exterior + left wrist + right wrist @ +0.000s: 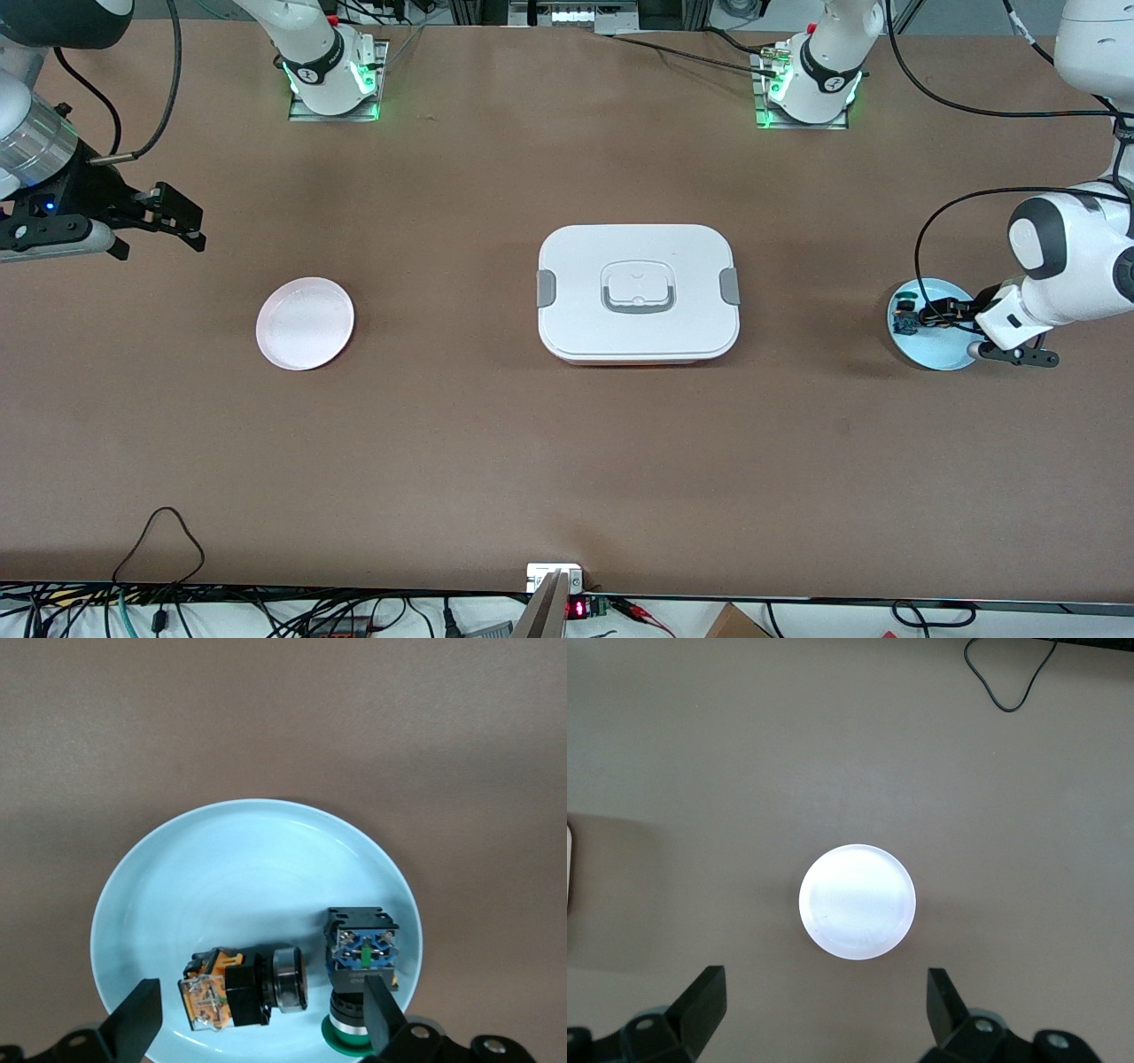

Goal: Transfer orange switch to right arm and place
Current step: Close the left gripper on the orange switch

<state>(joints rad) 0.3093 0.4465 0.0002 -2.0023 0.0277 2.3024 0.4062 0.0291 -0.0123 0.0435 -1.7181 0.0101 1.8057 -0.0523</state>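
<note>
Left gripper hangs spread wide over the blue plate; right gripper, also spread, waits above the white plate.

Only the left wrist view shows the orange switch clearly: lying on its side in the blue plate, long axis toward the blue switch beside it, knob leading.

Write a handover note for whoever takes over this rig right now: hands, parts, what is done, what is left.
Left hand: open, low over the blue plate, fingers either side of the orange switch.
Right hand: open, waiting in the air near its end of the table, above the white plate.
Orange switch lies on its side on the blue plate, beside the blue switch.
Done: approach only.
Left: grasp, lift, pass to the right hand, place. The white plate looks like the likely spot.
</note>
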